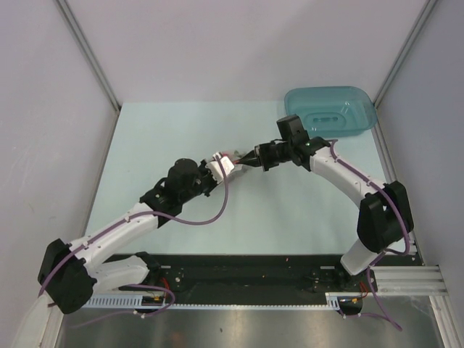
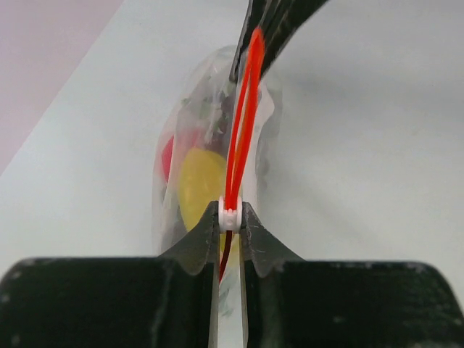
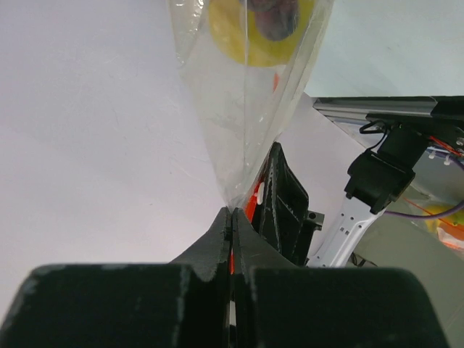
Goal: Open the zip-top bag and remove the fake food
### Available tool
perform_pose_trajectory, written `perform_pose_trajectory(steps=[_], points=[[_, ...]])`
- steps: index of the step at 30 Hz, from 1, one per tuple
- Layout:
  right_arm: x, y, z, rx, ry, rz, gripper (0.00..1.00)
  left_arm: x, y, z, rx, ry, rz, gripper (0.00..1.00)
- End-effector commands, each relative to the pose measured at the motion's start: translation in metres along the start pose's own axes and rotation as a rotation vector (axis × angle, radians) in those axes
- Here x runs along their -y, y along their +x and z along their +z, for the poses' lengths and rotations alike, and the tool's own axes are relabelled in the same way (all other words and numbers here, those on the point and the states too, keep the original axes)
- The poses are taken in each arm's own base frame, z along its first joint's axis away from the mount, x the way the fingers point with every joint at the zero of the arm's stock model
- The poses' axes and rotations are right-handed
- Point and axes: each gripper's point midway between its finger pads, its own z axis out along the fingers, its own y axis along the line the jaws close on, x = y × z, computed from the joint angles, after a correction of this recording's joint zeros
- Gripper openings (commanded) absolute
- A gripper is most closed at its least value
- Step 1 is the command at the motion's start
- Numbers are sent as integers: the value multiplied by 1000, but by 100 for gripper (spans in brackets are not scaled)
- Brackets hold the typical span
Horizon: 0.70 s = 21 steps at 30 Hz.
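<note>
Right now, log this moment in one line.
left gripper: shut on slider | right gripper: shut on bag corner | food: inside bag

Seen from above, the zip-top bag point(image 1: 225, 162) is almost fully covered by the left gripper point(image 1: 217, 168) and the right gripper point(image 1: 243, 159), which meet at it. Only a small pale patch shows, and the contents are too small to tell.

In the left wrist view the fingers hide the lower part of the bag. Inside it, the yellow piece point(image 2: 199, 177) is blurred by crinkled plastic, and the red piece point(image 2: 166, 156) is only a sliver.

In the right wrist view the top edge cuts off the bag, the yellow piece and a dark round piece point(image 3: 279, 18). The zipper strip point(image 3: 250, 210) is mostly hidden.
</note>
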Motion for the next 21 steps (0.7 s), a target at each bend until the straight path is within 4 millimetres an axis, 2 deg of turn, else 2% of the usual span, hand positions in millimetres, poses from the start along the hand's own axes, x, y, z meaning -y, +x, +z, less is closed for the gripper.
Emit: perform_pose_trajectory(steps=[1,5,7,9,11,12,15,18,19,21], points=[[-18,8,-33,-10,-80,-54,0,2,30,-13,-84,12,-16,0],[-25,-6,-40,-25,-108,-103,0,-2,48,-20,-132,-16,-40,0],[-25,-28,-42,32,-114,-152,0,-9,60,-25,-175,-63,-58,0],[-15,-46,-37,48,-76,-192,0,-12,73,-31,-225,-91,-109,0],[-19,-63,-36,60,-93,-234,0,-15,83,-41,-277,-148,-193,0],[-15,-75,-30,59,-80,-257,0,-17,82,-46,-279,-173,-236,0],[-24,-94,-27,92,-114,-318,0,-6,82,-58,-287,-164,-348,0],[-34,-99,-19,67,-149,-417,0,2,67,-69,-217,-128,-402,0],[-39,-102,-13,56,-153,-481,0,-1,56,-75,-183,-127,-409,0],[-40,-110,-12,90,-124,-524,0,-2,46,-79,-164,-111,-397,0]])
